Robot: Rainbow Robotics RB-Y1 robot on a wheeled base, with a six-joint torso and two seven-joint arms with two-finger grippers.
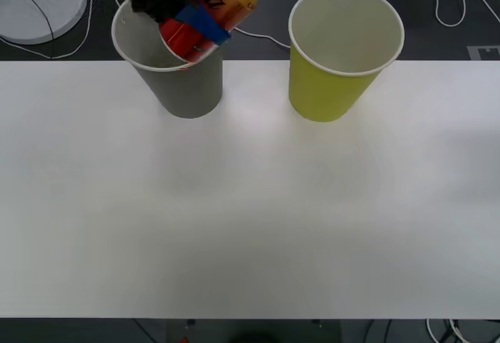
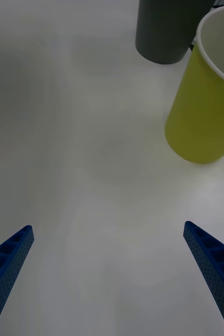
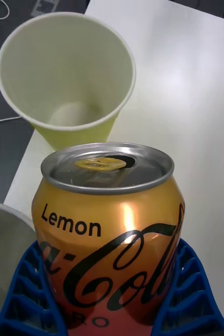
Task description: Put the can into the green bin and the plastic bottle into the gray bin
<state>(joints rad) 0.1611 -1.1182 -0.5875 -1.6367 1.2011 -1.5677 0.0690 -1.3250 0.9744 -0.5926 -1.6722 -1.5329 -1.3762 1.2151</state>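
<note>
Red and gold, the can (image 1: 211, 11) is held in the air by the left gripper (image 1: 201, 24), whose blue fingers (image 3: 33, 294) press on its two sides. In the front view it hangs tilted over the rim of the gray bin (image 1: 183, 81), on the side that faces the green bin (image 1: 336, 77). The left wrist view shows the silver top of the can pointing toward the open mouth of the green bin, and the gray rim just beside the can.

As I judge it, the task is only at its first half. The can is lifted but not yet dropped, and it is above the wrong cup; it must go across the gap to the green bin before the fingers let go. Both bins look to have nothing inside, as far as their insides can be seen. I see no plastic bottle on the tabletop (image 1: 250, 218), so that part is still to be done.

The left arm reaches far forward from the upper left of the front view, its wrist turned so that the can lies slanted, not upright. The right gripper (image 2: 112, 273) hangs high over the bare tabletop, near the green bin, with its fingers spread wide apart and holding nothing.
</note>
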